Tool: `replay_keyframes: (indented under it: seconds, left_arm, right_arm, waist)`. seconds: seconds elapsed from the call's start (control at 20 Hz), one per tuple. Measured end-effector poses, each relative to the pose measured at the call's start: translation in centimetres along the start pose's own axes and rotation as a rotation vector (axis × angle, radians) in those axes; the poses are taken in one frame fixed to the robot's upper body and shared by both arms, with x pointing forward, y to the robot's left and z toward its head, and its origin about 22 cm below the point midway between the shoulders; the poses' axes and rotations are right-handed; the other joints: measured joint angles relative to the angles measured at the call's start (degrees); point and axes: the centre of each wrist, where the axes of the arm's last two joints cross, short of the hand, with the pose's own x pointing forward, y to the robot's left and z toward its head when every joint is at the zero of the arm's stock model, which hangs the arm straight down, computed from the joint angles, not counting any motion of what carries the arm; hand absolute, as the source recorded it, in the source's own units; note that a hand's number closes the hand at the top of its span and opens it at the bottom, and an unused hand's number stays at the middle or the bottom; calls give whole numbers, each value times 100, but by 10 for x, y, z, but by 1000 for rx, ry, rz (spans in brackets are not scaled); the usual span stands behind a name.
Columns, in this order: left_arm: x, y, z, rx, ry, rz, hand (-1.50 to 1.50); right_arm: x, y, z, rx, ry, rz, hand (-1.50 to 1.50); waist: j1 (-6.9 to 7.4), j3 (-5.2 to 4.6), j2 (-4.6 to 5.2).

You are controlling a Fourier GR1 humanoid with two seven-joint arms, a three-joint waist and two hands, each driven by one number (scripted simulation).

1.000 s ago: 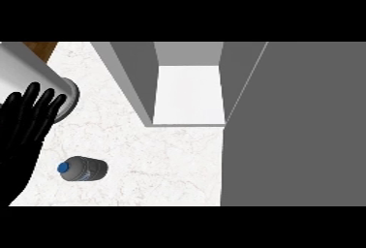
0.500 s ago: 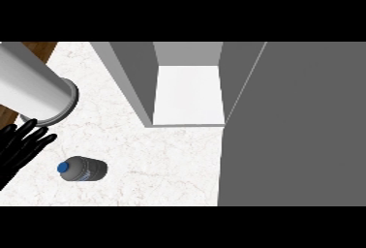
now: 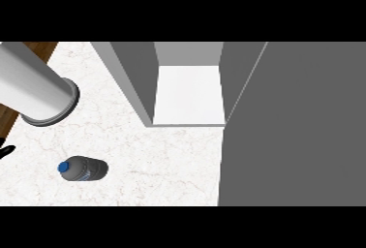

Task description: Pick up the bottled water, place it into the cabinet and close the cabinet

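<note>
The bottled water (image 3: 83, 169) stands upright on the white marble counter (image 3: 164, 160), seen from above with its blue cap at the left. The cabinet (image 3: 189, 94) is open at the front and shows a bare white shelf. Its grey door (image 3: 297, 126) is swung wide and fills the right side of the view. A grey cylinder stands in the upper left corner. Only a black sliver of my left hand (image 3: 3, 150) shows at the left edge, left of the bottle and apart from it. My right hand is outside the view.
The cabinet's grey side wall (image 3: 132, 82) stands between the cylinder and the shelf. A brown strip (image 3: 8, 118) runs along the counter's left edge. Bare counter lies between the bottle and the cabinet's front.
My left hand has slid left and down until it is almost out of the view. It no longer covers any of the grey cylinder. The bottle has not moved.
</note>
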Motion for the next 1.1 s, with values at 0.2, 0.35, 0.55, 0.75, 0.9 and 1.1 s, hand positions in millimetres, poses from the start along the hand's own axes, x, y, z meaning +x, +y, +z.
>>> replay_keyframes:
  seconds: [0.2, 0.35, 0.55, 0.75, 0.9, 1.1]
  left_arm:
    - [-8, 4, 7, 31, 14, -13, -150]
    - [-17, 10, 9, 67, 13, -16, -150]
    - [-35, 13, 3, 108, 31, -29, -150]
    - [-56, 21, -7, 136, 56, -49, -150]
    - [-76, 22, -10, 147, 85, -46, -150]
    - [-100, 28, -14, 177, 132, -37, -150]
  right_arm:
    - [-2, 3, 11, -3, 12, 0, -150]
    - [-4, 4, 19, -4, 13, -5, -150]
    - [-4, 6, 25, -3, 18, -5, -150]
    - [-5, 5, 33, -1, 16, 8, -150]
    - [-6, 6, 39, 1, 16, 5, -150]
    - [-8, 6, 47, 4, 9, 4, -150]
  waist:
    - [-9, 2, 0]
    - [-26, 1, 0]
    - [-45, 0, 1]
    - [-77, -3, 5]
    - [-83, -4, 6]
    - [-104, -7, 8]
